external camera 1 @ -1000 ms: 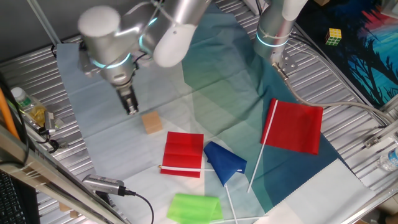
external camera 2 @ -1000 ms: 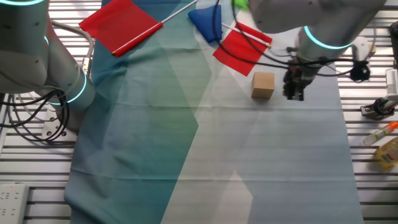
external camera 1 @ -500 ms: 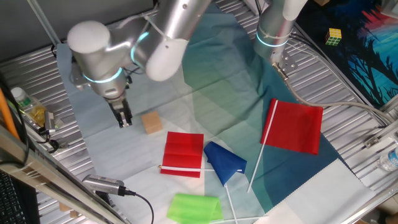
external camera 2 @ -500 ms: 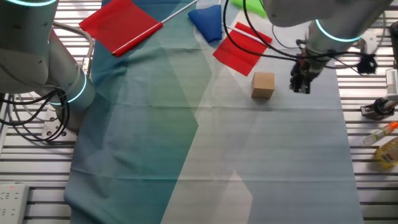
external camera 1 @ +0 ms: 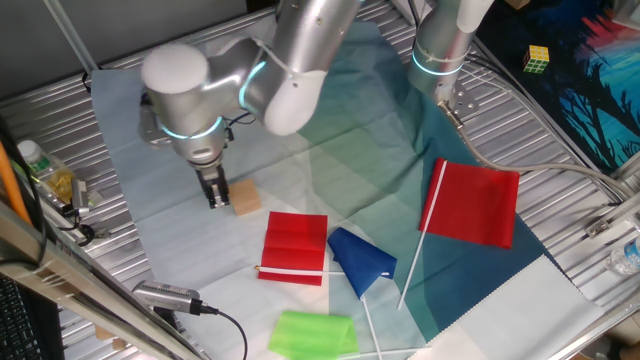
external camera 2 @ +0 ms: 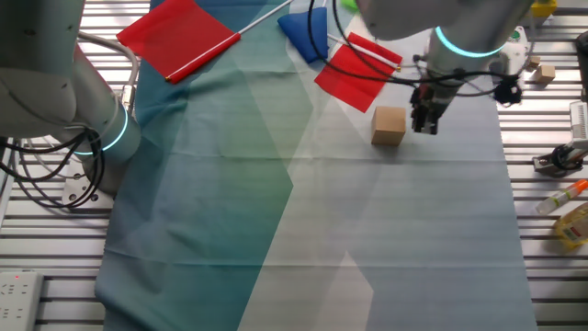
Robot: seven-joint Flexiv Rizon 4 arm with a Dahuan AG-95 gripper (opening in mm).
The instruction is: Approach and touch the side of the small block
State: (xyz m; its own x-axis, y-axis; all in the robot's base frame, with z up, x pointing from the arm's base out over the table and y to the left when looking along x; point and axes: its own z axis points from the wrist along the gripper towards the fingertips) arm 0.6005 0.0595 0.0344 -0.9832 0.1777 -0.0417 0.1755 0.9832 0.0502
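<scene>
1. The small plain tan wooden-looking cube (external camera 1: 244, 197) (external camera 2: 389, 125) has no markings visible on its faces.
2. It sits flat and upright on the pale grey-blue part of the table covering, one face up.
3. It lies close to the folded red cloth with a white stick (external camera 1: 294, 249) (external camera 2: 356, 70), apart from it.
</scene>
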